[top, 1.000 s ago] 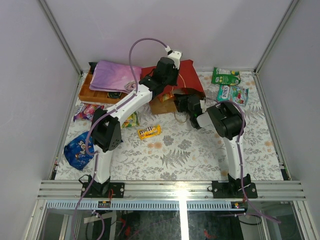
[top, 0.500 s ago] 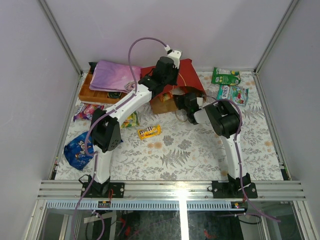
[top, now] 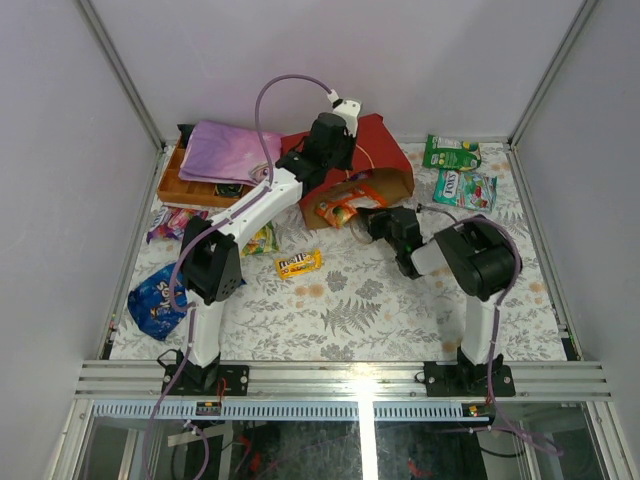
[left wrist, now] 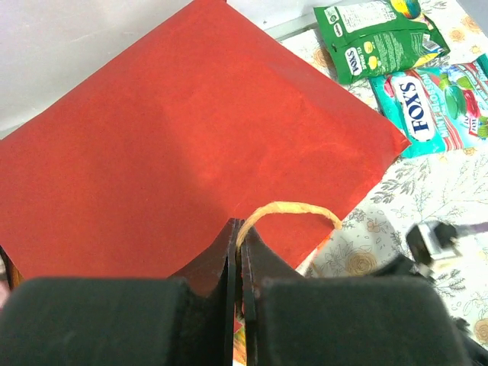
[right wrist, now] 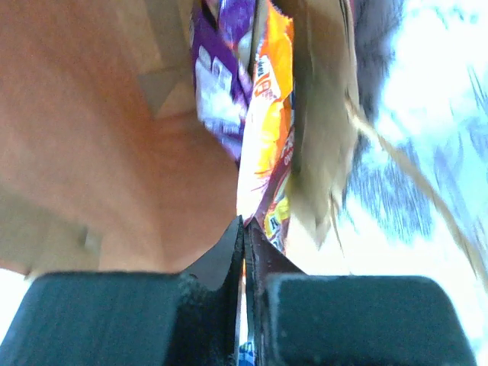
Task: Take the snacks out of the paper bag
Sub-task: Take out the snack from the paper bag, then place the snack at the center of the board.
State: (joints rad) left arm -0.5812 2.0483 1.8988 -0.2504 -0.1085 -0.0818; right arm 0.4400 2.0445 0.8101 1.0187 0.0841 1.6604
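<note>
Pinching the paper bag by its cord handle, the left gripper is clenched on the cord at the bag's far side. The bag's mouth opens toward the near right, where the right gripper sits, so that arm is the nearer one. Its jaws are pressed together at the near edge of an orange packet and seem to have caught it. The packet's long axis runs away from the fingers into the bag, with a purple packet just beside it. The wrist view is blurred, so the depth of the bite and anything deeper inside cannot be made out.
</note>
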